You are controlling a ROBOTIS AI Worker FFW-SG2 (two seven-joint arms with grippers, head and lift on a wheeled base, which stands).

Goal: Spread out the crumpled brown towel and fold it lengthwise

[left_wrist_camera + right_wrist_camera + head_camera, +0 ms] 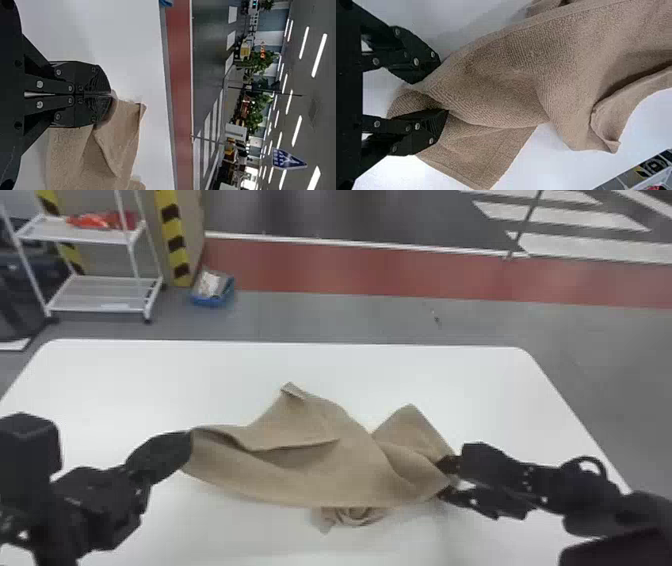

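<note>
Brown towel [320,470]: one, stretched across the white worktop [150,380] from the left pincer to the right, creased, with folded-over layers. Two corners point away from the robot, between the pincers.

Left pincer [187,445]: clenched on the towel's end.

Right pincer [446,479]: fingers parted, one either side of gathered cloth, not closed on it.

In the way: a rumpled bunch [352,517] of the same towel, between the two pincers, nearer the robot than either, tucked against the long near edge.

Beyond the left pincer, past the worktop: a white rack [95,310], two shelves showing, with red and orange goods [97,221] on the upper one; beside it, a tan panel [190,220] with yellow-and-black striped edging [175,245]. On the floor, farther toward the right pincer's side, a blue bin [212,301] with pale contents.

Worktop: smooth, matt, rounded far corners.

Room, beyond both pincers: grey floor [350,315], a red band [375,270], then a darker lane with white painted bars [560,217] and a slim pole [525,222]. Farther out from the left pincer: leafy plants [257,63], strip lights [319,55] overhead, a blue-and-white sign [287,159].
</note>
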